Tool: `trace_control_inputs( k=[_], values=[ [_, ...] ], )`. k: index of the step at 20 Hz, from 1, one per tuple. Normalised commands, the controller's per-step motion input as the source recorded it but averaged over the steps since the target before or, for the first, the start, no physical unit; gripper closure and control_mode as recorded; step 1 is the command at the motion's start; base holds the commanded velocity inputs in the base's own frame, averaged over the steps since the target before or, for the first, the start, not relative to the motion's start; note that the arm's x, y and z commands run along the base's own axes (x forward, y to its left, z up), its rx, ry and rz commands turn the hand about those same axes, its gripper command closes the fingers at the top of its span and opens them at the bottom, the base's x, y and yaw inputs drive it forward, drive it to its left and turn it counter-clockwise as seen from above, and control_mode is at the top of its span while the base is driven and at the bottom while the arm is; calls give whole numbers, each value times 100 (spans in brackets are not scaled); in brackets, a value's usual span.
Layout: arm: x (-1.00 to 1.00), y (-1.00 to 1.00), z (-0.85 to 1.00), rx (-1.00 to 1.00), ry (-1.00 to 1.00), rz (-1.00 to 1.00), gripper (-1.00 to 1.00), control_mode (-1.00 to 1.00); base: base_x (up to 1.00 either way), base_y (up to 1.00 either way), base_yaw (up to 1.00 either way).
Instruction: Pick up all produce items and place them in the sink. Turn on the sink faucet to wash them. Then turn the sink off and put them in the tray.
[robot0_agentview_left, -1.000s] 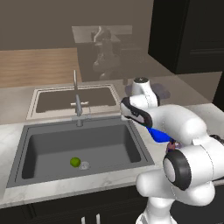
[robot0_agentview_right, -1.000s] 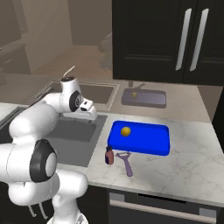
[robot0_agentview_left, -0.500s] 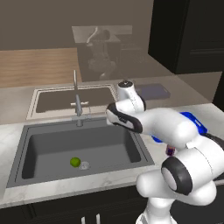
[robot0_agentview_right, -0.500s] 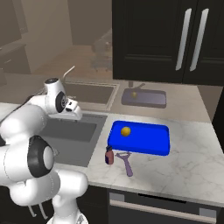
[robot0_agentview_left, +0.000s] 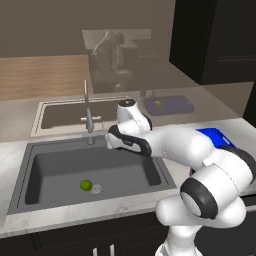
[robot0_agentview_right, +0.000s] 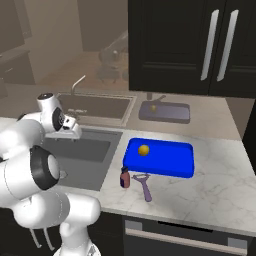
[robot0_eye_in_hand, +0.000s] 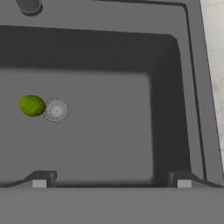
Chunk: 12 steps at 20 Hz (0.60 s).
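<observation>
the arm has swung from the tray side, where it stood a second ago, across to the sink (robot0_agentview_left: 30, 172), and the claw (robot0_eye_in_hand: 111, 181) now hangs over the basin near the faucet (robot0_agentview_left: 88, 112), released and empty, its two fingertips (robot0_eye_in_hand: 40, 179) set wide apart at the bottom of the hand view. in the left base view the claw (robot0_agentview_left: 111, 142) sits just above the sink's rear rim. the green lime (robot0_eye_in_hand: 32, 106) lies on the basin floor, below the claw and off to one side, touching or nearly touching the round drain (robot0_eye_in_hand: 56, 110); the left base view gives the same lime (robot0_agentview_left: 86, 185) beside the drain. the yellow-orange lemon (robot0_agentview_right: 144, 150) rests inside the blue tray (robot0_agentview_right: 182, 162), well apart from the claw, and has not shifted across the interval. judged from this layout, one fruit is already delivered to the tray and the swing back over the sink suggests the lime is the next thing to fetch, so the task appears to be in its final transfer. a purple utensil (robot0_agentview_right: 145, 183) and a small bottle (robot0_agentview_right: 124, 177) lie on the counter just in front of the tray. no brand, label or writing is legible on any object; the bottle is too small to tell whether it carries print.
</observation>
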Motion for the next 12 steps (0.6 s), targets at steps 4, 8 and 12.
trace_control_inputs(
  k=[4,8,12],
  values=[
    [0,31,-37,4,1,6,-100,-100,0,0,0],
    [0,23,-32,9,4,6,-100,-100,0,0,0],
    [0,16,-33,11,3,6,-100,-100,0,0,0]
  ],
)
